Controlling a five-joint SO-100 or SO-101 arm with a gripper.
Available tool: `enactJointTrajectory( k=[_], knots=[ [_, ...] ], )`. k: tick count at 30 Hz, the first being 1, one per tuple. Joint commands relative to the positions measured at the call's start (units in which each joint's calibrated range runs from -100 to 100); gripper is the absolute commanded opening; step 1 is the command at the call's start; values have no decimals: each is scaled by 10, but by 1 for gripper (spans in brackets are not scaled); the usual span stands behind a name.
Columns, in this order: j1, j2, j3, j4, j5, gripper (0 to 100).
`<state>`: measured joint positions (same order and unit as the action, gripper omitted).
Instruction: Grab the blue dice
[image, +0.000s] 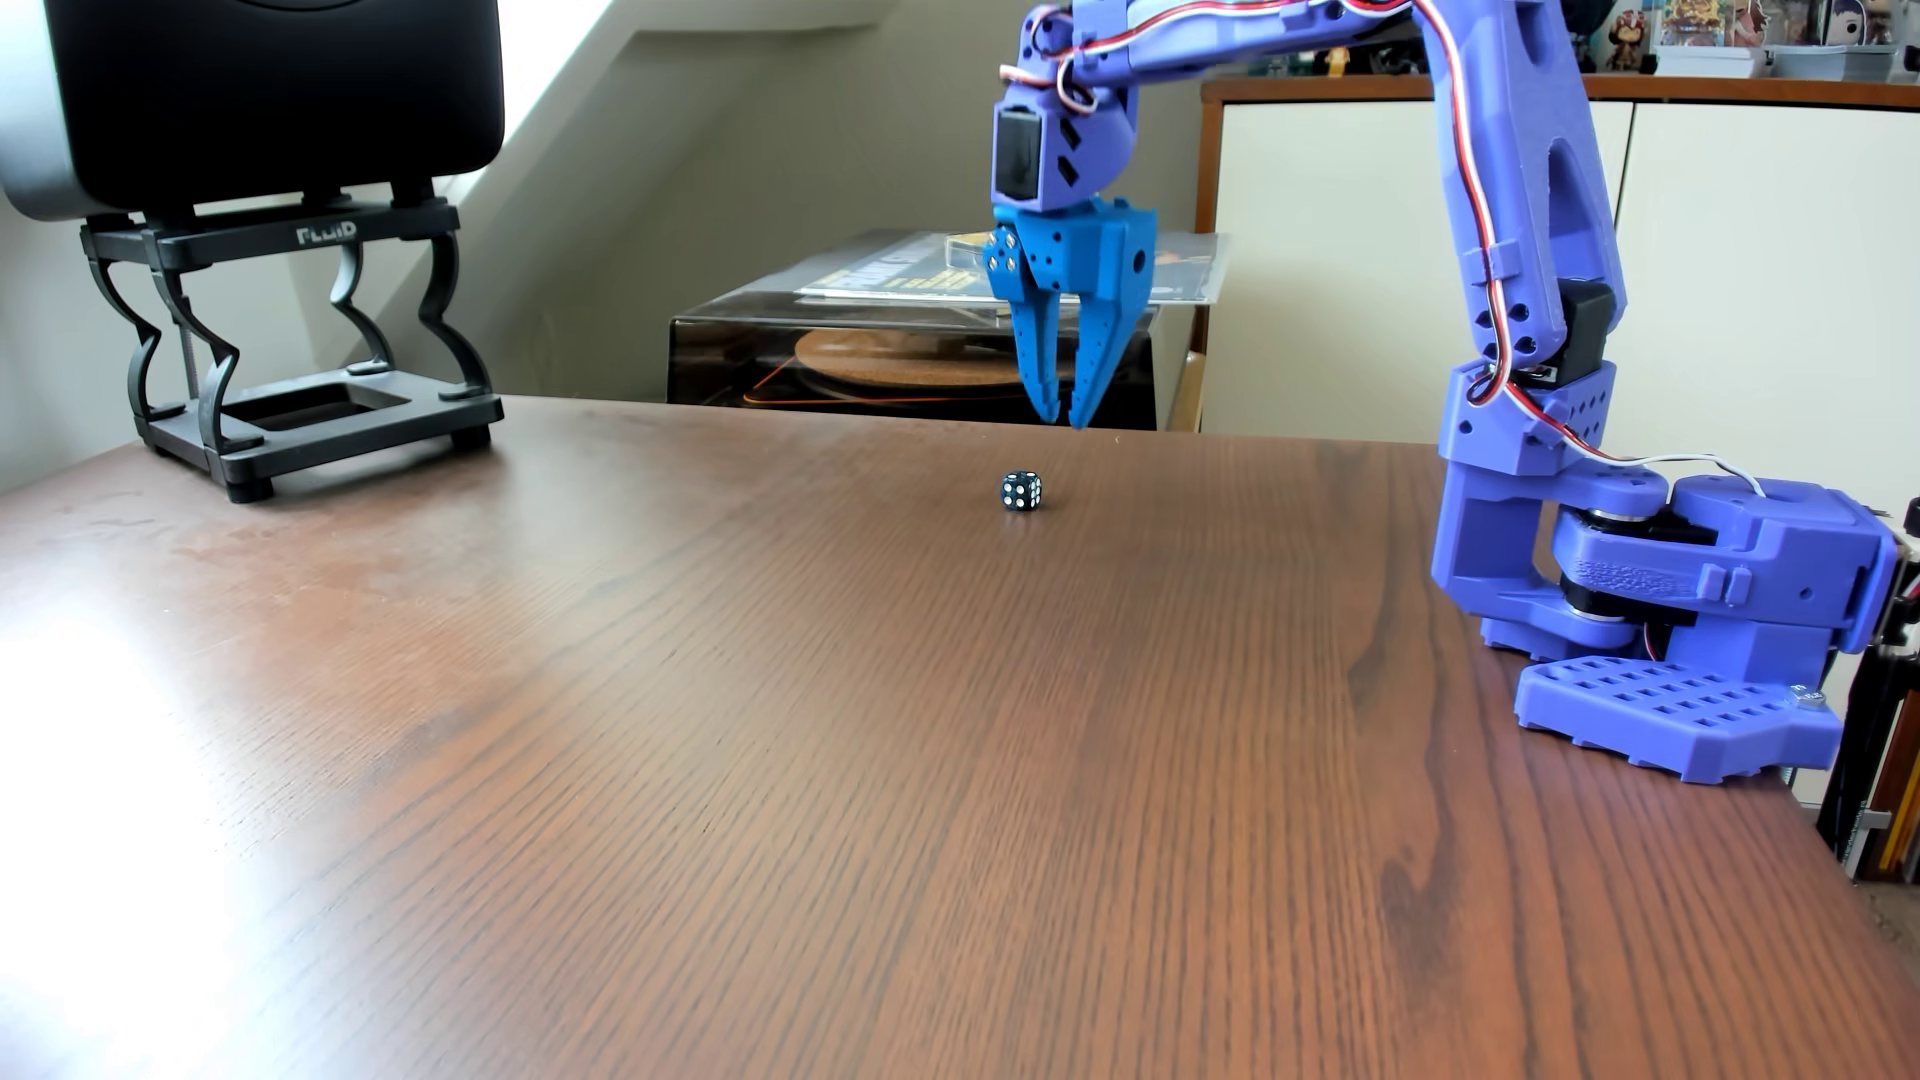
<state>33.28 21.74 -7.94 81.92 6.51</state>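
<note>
Other view showed the rounded, dark cube die (1021, 491) flat on the wood-grain table (727, 727); the plastic gripper (1066, 417) hung above, tapered fingers narrowly parted, empty.

Legible markings, other view:

1. Black stand (291, 343) at the table's far left corner, carrying a black speaker (270, 93): raised lettering on the front edge of its top plate, apparently "FLUID", the middle letters soft.
2. Record sleeve (904, 272) lying on the clear turntable cover (883, 353) behind the table: large yellow lettering on a dark ground, too oblique to read.
3. Blue dice (1021, 491) on the wooden table (727, 727): white pips only, count uncertain.
</note>
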Motion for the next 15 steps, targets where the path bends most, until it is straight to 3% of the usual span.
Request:
enactJointTrajectory(
  k=[1, 5, 15],
  knots=[
    [-5, -17, -13, -11, 11, 24],
    [-10, -11, 0, -12, 21, 29],
    [-39, -10, 36, -12, 29, 29]
  ],
)
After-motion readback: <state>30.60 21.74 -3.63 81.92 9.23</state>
